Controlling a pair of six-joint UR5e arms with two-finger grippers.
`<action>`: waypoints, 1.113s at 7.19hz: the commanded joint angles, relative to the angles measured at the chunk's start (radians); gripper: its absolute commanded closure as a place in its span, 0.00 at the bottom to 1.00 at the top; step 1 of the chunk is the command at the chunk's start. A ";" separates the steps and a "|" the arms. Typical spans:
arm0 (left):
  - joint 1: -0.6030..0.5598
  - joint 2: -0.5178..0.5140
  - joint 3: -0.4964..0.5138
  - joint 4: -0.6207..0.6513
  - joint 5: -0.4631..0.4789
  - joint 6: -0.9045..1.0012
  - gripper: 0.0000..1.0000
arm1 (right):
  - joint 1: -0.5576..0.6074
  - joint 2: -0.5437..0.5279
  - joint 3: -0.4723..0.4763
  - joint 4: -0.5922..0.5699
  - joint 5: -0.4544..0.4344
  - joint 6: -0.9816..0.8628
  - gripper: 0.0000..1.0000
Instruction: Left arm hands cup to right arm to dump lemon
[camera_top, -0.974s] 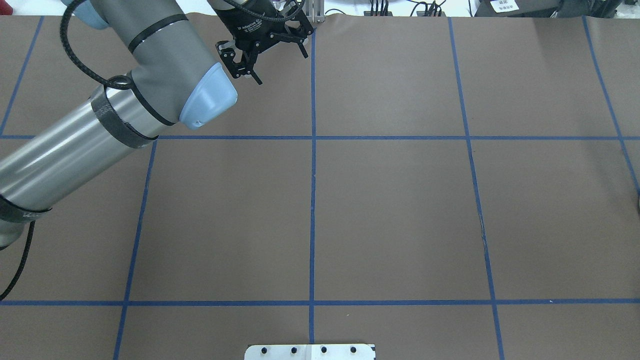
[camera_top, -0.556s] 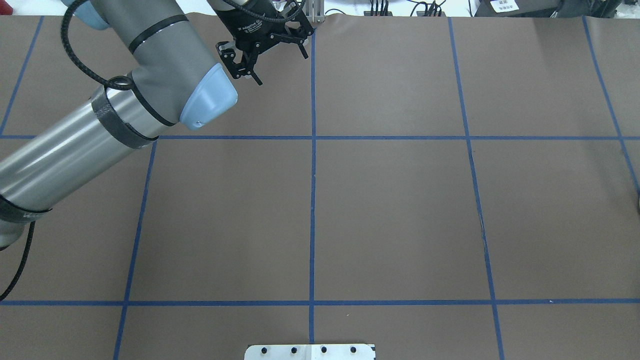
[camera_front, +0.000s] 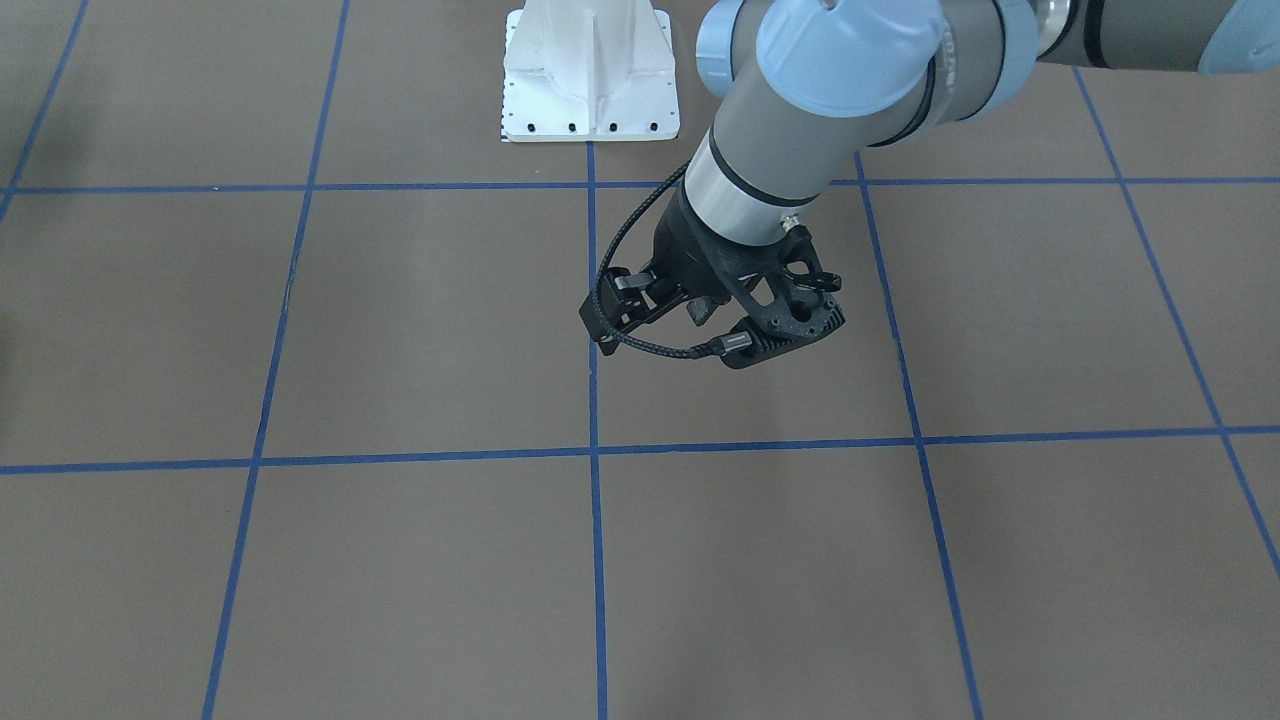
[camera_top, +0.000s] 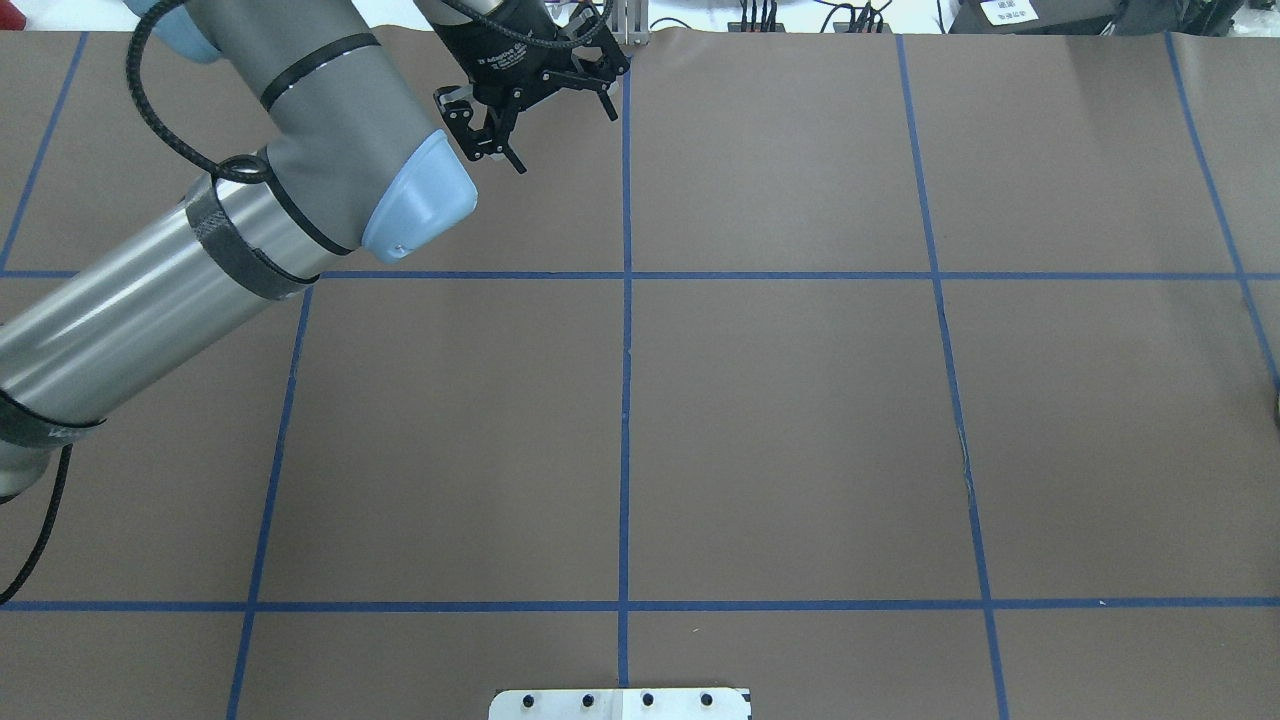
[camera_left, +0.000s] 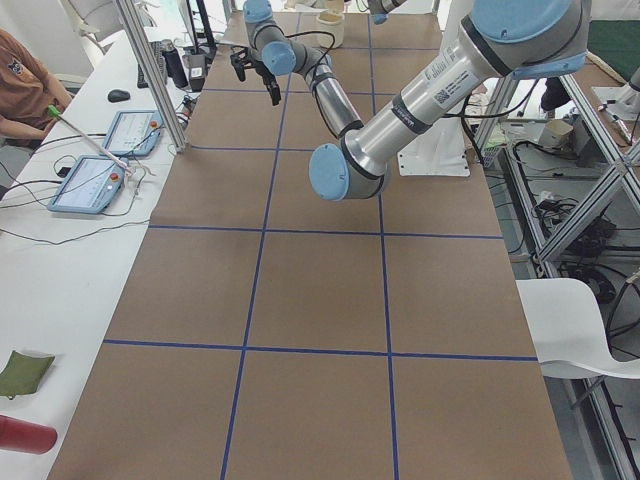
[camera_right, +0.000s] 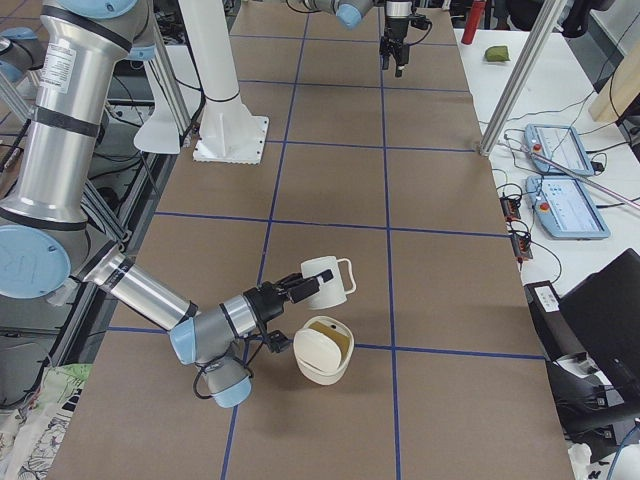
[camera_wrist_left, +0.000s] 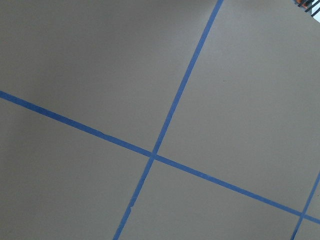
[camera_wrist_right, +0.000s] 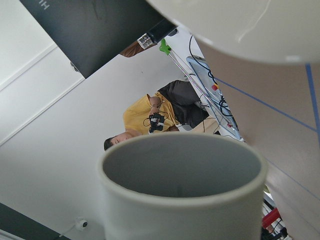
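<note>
Two sets of fingers to call, starting on my left. My left gripper (camera_top: 563, 138) hangs over the far strip of the table (camera_top: 780, 430), fingers spread wide with nothing between them. Its wrist camera sees only brown paper and blue tape.

Well apart from it, over on my right, the cup (camera_right: 325, 281) is at the tip of my right gripper (camera_right: 298, 290). It is tipped hard over, handle pointing away from my base, near a cream bowl (camera_right: 318, 370). Whether it is directly over the bowl I cannot tell from that angle. Nor can I tell whether those right fingers are clamped on the rim, because only the side camera shows them, and small.

My right wrist camera looks into the cup's mouth and finds grey wall, with no lemon in the part that shows. The bowl's inside looks yellowish, but whether that is lemon or glaze I can't say.

I judge this the dump itself, late on. To do it well, I get the mouth over the bowl's opening and not its rim. I roll the wrist slowly so nothing bounces out, and hold the squeeze even, since a tipped mug wants to swing toward its handle. The left arm should be kept clear.
</note>
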 joint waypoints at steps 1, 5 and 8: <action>0.001 -0.002 0.000 0.000 0.000 0.000 0.00 | 0.000 0.002 0.001 -0.007 0.006 -0.235 0.84; 0.001 -0.004 0.000 0.000 0.000 0.000 0.00 | -0.002 0.000 -0.003 -0.010 0.053 -0.777 0.84; 0.003 -0.001 0.000 0.000 -0.002 0.000 0.00 | -0.002 -0.001 0.001 -0.059 0.116 -1.082 0.84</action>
